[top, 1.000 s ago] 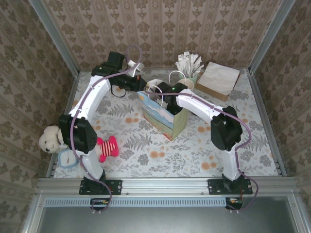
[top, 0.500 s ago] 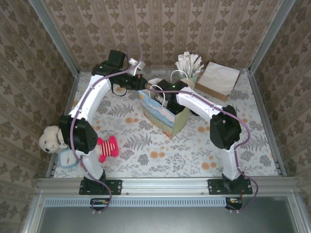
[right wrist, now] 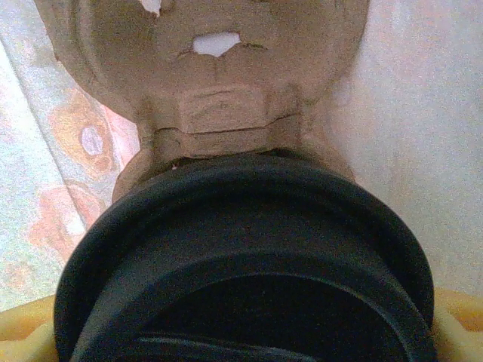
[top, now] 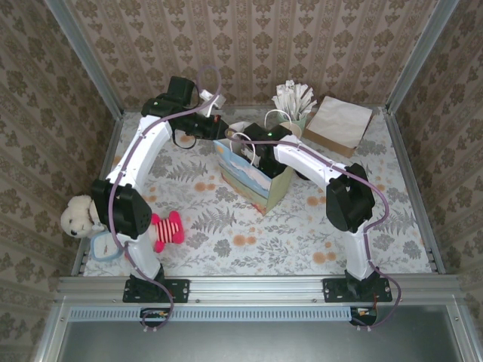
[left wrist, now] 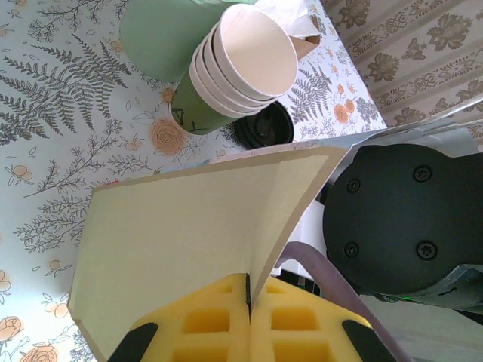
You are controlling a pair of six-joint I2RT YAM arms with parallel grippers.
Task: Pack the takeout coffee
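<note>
A: Checking the left end effector (left wrist: 247, 298) first.

B: Pinching the top edge of the gift bag (left wrist: 189, 226), with the yellow pads (left wrist: 204, 324) pressing together on the cream wall. Gripping at the bag's far left corner, going by the top view.

A: Looking for the takeout coffee (right wrist: 249, 249) now.

B: Sitting down inside the bag, seen from the right wrist. Showing its round black lid up close and hiding the cup body beneath. Bordering on cream paper at 1 side and on the printed wall at the other. Not telling whether resting on the bag's floor.

A: Asking about the right end effector (right wrist: 241, 339).

B: Reaching into the bag's mouth from above and clamping the coffee, with 2 yellow fingertips (right wrist: 19, 332) lying against the lid's rim, 1 at each side.

A: Noting anything around the bag?

B: Spotting a stack of lidless green cups (left wrist: 234, 68) with cream insides just beyond it on the floral worktop (top: 219, 226). Also seeing a cup of white sticks (top: 294, 102) and a brown paper stack (top: 341, 124) at the far right, and a plush toy (top: 79, 215) lying at the near left.
</note>
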